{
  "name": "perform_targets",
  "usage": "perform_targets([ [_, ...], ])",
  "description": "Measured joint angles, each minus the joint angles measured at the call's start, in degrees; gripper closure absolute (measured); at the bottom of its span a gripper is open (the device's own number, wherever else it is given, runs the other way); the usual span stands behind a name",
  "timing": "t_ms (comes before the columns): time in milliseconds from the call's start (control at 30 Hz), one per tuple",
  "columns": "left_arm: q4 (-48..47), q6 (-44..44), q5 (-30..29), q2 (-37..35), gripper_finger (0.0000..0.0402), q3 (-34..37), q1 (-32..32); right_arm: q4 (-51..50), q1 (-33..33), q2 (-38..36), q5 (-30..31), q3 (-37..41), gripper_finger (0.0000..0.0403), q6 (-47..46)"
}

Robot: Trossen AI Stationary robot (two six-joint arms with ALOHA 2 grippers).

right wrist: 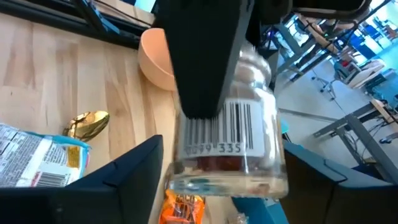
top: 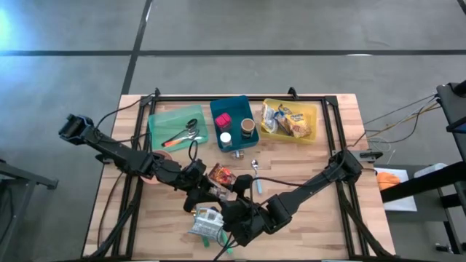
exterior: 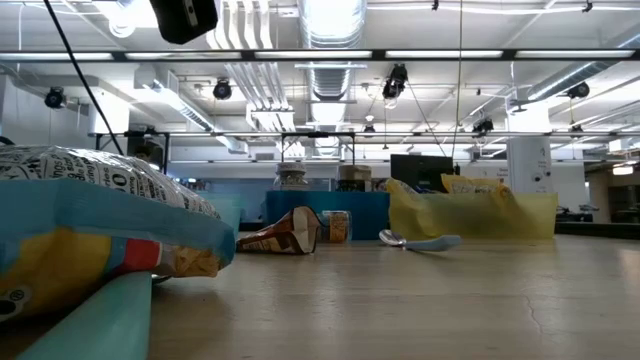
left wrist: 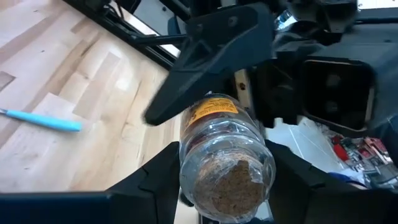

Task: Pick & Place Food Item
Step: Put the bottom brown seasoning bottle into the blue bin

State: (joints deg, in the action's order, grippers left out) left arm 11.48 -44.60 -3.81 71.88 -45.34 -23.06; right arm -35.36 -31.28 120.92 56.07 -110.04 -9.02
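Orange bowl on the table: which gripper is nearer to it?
Left. The left gripper is just beyond the orange bowl toward mid-table; the right gripper meets it from the far side, farther off.

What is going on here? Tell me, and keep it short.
Both arms meet over the front middle of the table with one clear jar between them, off the wood. The left tool is closed on the jar. The right tool is around it too, though whether it grips I cannot tell. It looks like a handover.
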Motion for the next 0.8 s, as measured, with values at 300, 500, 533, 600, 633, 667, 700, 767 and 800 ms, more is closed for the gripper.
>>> perform_targets([
  [300, -6.0, -0.1, 0.0, -4.9, 0.0222, 0.0, 2.5, -0.9, -0.4, 0.0, 1.3, 0.0, 0.0107, -0.1],
  [500, -13.9, -0.2, -1.5, -8.2, 0.0222, -1.6, 10.3, -10.8, -1.7, -0.2, 0.5, 0.0, 0.0106, -10.9],
  [533, -17.0, -0.1, -1.1, -8.2, 0.0222, -2.6, 12.1, -12.9, -2.0, -0.2, 0.3, 0.0, 0.0106, -13.6],
  [600, -22.1, 1.5, 0.9, -7.9, 0.0222, -4.9, 15.4, -17.1, -2.3, -0.3, 0.6, 0.0, 0.0106, -18.2],
  [633, -23.7, 2.7, 2.4, -7.9, 0.0222, -6.1, 17.0, -18.7, -2.3, -0.3, 0.7, 0.0, 0.0106, -20.1],
  [667, -25.2, 3.8, 3.2, -7.9, 0.0222, -7.1, 18.7, -20.2, -2.4, -0.3, 0.8, 0.0, 0.0106, -21.6],
  [700, -26.6, 4.5, 3.5, -7.7, 0.0222, -8.2, 20.7, -21.9, -2.5, -0.3, 0.9, 0.0, 0.0106, -23.4],
  [767, -29.2, 6.5, 3.8, -7.4, 0.0222, -10.8, 24.7, -25.7, -2.9, -0.3, 0.8, 0.0, 0.0106, -27.2],
  [800, -31.2, 7.3, 4.1, -7.1, 0.0222, -12.2, 26.7, -28.0, -3.1, -0.3, 0.8, 0.0, 0.0106, -29.5],
])
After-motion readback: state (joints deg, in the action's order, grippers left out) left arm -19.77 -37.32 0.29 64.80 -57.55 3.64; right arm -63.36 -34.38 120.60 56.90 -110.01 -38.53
